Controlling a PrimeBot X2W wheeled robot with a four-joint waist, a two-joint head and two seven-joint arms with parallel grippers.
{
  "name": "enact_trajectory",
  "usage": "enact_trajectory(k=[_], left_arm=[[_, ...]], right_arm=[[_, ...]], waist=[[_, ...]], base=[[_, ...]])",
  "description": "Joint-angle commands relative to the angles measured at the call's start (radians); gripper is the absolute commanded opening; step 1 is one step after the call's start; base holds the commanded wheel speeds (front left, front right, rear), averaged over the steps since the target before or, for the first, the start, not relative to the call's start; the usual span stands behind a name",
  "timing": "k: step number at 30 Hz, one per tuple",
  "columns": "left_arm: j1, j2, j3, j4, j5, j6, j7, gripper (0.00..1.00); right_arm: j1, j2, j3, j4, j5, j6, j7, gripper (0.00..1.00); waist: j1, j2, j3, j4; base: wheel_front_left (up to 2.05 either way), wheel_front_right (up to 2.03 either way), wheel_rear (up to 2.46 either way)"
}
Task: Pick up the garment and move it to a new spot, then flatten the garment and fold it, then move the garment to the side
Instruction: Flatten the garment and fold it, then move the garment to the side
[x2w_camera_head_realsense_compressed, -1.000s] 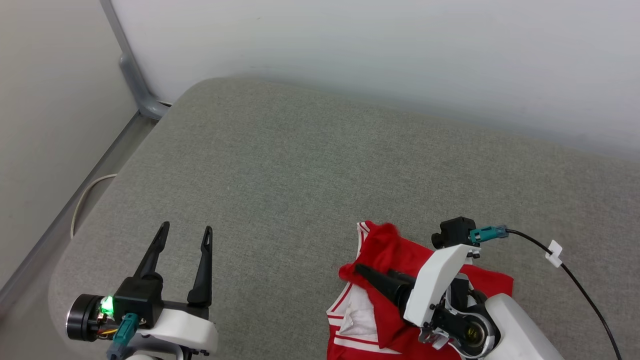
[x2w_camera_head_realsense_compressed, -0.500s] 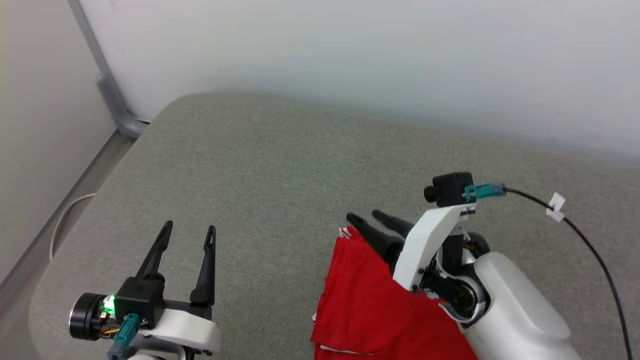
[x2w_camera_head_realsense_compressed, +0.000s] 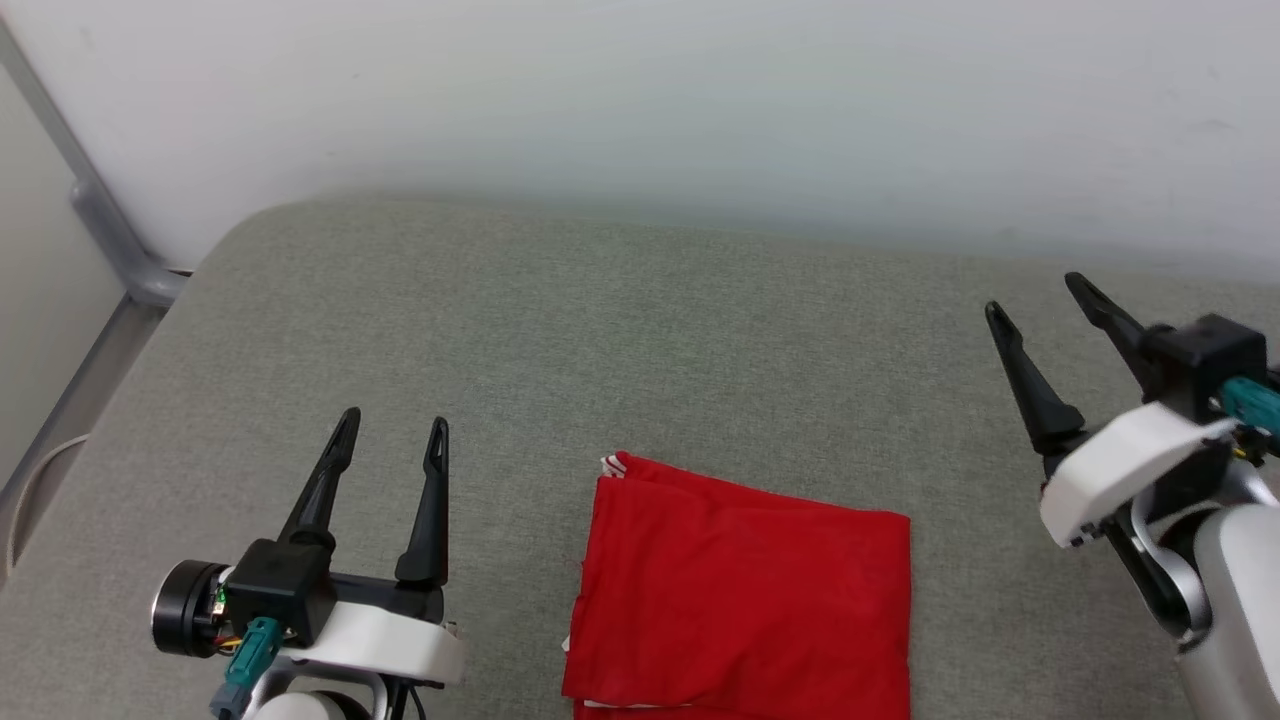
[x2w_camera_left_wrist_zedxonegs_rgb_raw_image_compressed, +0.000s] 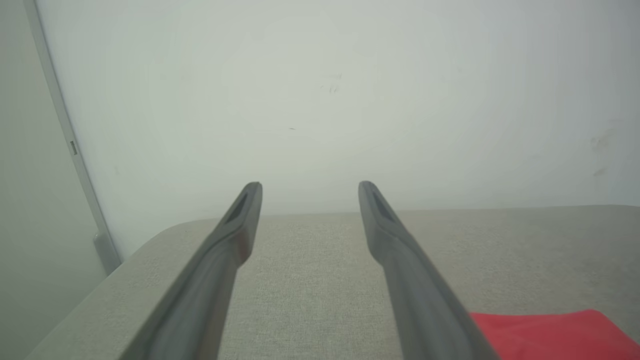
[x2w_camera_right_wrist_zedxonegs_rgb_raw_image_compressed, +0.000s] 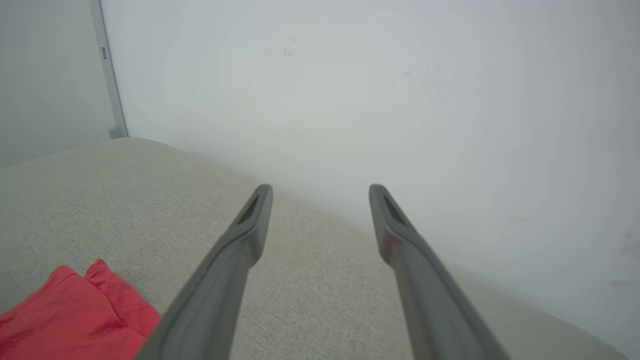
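Head view, looking down on a counter (x2w_camera_head_realsense_compressed: 600, 330) covered in grey fabric, with a rounded corner at far left. A pale wall (x2w_camera_head_realsense_compressed: 640, 100) is seen behind it.

Left tool (x2w_camera_head_realsense_compressed: 395, 417): held well above the near left part of the counter, with its two dark fingers (x2w_camera_head_realsense_compressed: 318, 495) pointing away from the robot. The jaws are seen spread apart, and bare grey fabric shows in the gap. Nothing is gripped; the tool is released.

Right tool (x2w_camera_head_realsense_compressed: 1032, 293): held over the right side of the counter, farther out than the left tool, with its fingers angled up and toward the wall. The jaws are likewise spread wide, and nothing is held between them. It is released too.

Garment (x2w_camera_head_realsense_compressed: 745, 590): laid flat on the counter between the two tools, folded into a rough rectangle with a plain red face up. A sliver of red-and-white striped trim is noted at its far corner on the left tool's side. It lies just to the right of the left tool, and to the left of the right tool on its near side. It is touched by neither. In each wrist view a red corner of it is caught low in the picture, beside that tool's inner finger.

A grey post (x2w_camera_head_realsense_compressed: 110, 240) is seen at the wall beyond the left tool, and a pale cable (x2w_camera_head_realsense_compressed: 25, 490) lies looped off the counter's left edge.
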Motion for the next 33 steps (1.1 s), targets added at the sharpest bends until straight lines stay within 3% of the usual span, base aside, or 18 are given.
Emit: enact_trajectory(k=[1,8,15,22,33], left_arm=[[-0.010,-0.006,-0.002,-0.008,-0.002,-0.004,-0.002,1.00],[0.006,-0.015,-0.006,-0.029,0.000,-0.004,-0.002,1.00],[0.026,-0.021,-0.015,-0.036,0.011,-0.012,-0.002,1.00],[0.045,-0.024,-0.020,-0.028,0.023,-0.013,-0.002,1.00],[0.044,-0.025,-0.036,-0.018,0.039,-0.016,-0.002,1.00]], right_arm=[[0.038,-0.004,-0.022,-0.029,-0.030,-0.001,-0.022,1.00],[0.224,0.075,-0.209,-0.172,-0.094,-0.001,-0.104,1.00],[0.369,0.200,-0.307,-0.236,-0.134,-0.001,-0.202,1.00],[0.456,0.253,-0.318,-0.225,-0.151,-0.001,-0.248,1.00],[0.454,0.267,-0.316,-0.207,-0.134,-0.001,-0.242,1.00]], waist=[[0.0000,-0.0001,0.008,-0.018],[0.0000,-0.0001,0.020,-0.055],[0.0000,-0.0001,0.022,-0.059],[0.0000,-0.0001,0.016,-0.056],[0.0000,-0.0001,0.012,-0.050]], base=[[0.00,0.00,0.00],[0.00,0.00,0.00],[0.00,0.00,0.00],[0.00,0.00,0.00],[0.00,0.00,0.00]])
